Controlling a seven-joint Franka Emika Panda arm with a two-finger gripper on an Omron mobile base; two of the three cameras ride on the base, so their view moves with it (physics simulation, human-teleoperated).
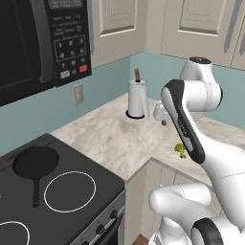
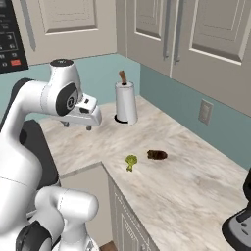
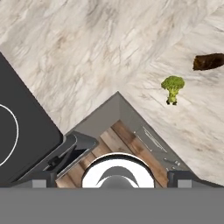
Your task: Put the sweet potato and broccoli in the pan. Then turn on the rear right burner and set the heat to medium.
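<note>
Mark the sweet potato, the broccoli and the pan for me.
sweet potato (image 2: 157, 155), right base view, middle of the reddish-brown lump on the counter.
broccoli (image 2: 131, 161), right base view, its yellow-green head.
pan (image 1: 36, 161), left base view, middle of the round black bowl on the cooktop.

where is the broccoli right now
The broccoli lies on the marble counter near its inner front corner, just left of the sweet potato in the right base view, apart from it and far from the pan on the stove.

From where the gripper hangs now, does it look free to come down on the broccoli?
Probably yes: the gripper is open above the counter, and the broccoli lies uncovered, apart from the sweet potato.
</note>
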